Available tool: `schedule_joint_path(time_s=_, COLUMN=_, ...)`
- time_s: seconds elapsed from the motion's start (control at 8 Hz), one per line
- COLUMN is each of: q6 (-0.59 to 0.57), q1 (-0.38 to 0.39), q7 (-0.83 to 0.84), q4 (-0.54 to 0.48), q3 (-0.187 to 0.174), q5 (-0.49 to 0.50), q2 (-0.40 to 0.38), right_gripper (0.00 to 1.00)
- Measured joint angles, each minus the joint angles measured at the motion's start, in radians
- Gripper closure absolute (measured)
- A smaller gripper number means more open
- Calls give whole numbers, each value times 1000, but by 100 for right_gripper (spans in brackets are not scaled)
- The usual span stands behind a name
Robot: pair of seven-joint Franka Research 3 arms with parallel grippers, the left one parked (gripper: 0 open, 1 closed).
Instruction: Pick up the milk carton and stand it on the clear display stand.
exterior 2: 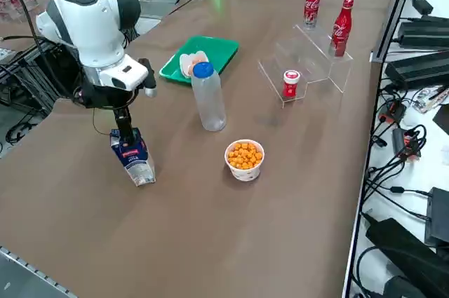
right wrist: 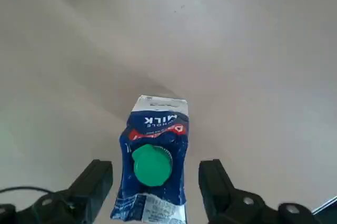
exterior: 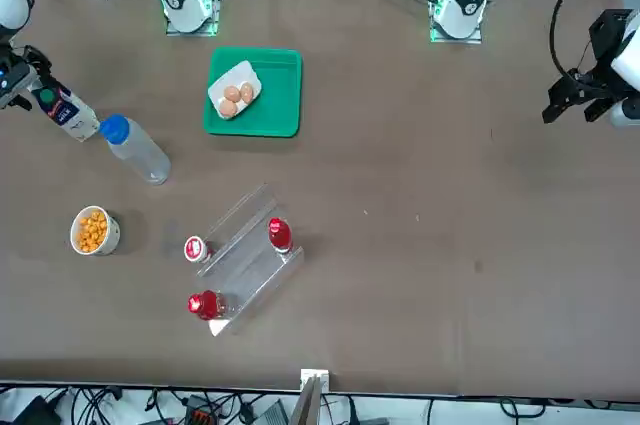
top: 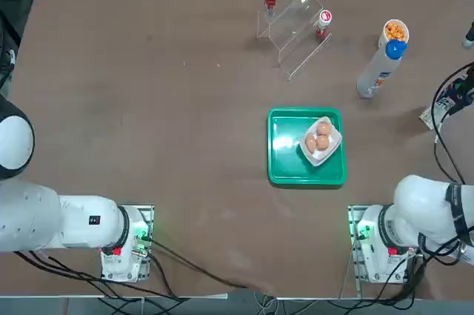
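Above the milk carton (right wrist: 155, 163), the right gripper (right wrist: 155, 187) hangs open; an off-centre squeeze could topple it.

Glossy printed-paper milk carton (right wrist: 155, 155), clear acrylic display stand (top: 296, 30), matt brown table (top: 148, 107).

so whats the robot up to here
The right arm has its gripper over the milk carton at the table's edge, fingers open on either side of the green cap, not yet gripping. The clear stand sits across the table, with two red bottles and a small can on it. The carton hasn't been lifted.
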Motion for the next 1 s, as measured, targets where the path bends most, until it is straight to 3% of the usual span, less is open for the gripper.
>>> schedule_joint_path(time_s=1.0, q6=58, q1=-32, q7=3, q4=-41, q3=-1, q5=0, q2=36, right_gripper=2)
